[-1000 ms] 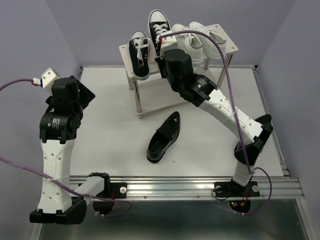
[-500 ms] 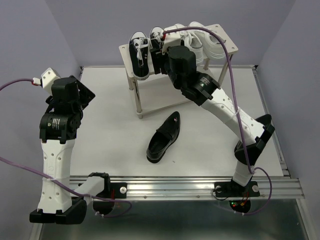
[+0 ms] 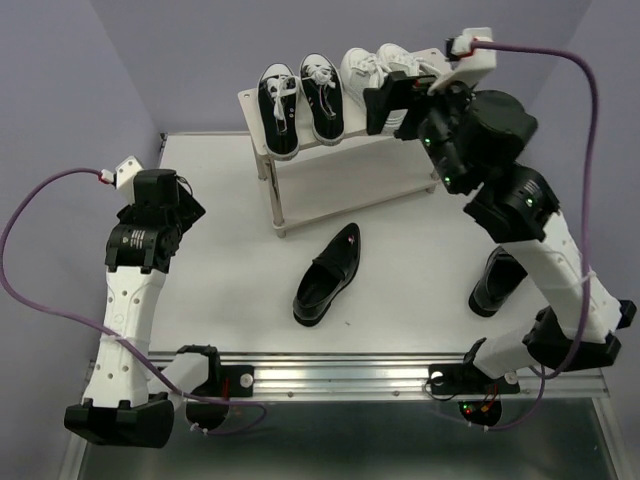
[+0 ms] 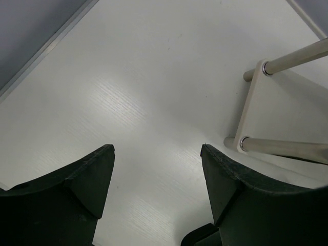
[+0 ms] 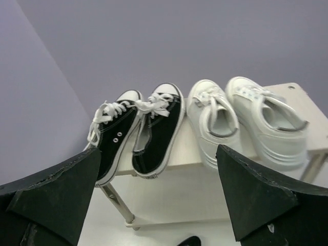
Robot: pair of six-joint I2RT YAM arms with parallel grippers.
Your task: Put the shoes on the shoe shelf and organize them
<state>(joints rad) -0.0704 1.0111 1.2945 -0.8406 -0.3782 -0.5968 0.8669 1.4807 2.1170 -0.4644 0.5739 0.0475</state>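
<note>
On our counter [image 3: 230, 260] we see the shoe shelf [image 3: 340, 180] standing far back. Our left end effector [image 4: 156, 154] gapes empty over the counter left of it. Our right end effector [image 5: 159, 154], likewise spread, faces the top tier, which holds black canvas sneakers [image 3: 280, 115] and white sneakers [image 3: 358, 72]. On the counter, one loafer [image 3: 328, 275] lies near the shelf and another loafer [image 3: 495, 282] lies right.

Black canvas sneakers [image 5: 154, 136], white laces and soles; white lace-up sneakers [image 5: 212, 123]; glossy black leather loafers [image 3: 328, 275]; pale wood-grain shoe shelf [image 3: 340, 180]; white worktop [image 3: 220, 260].
</note>
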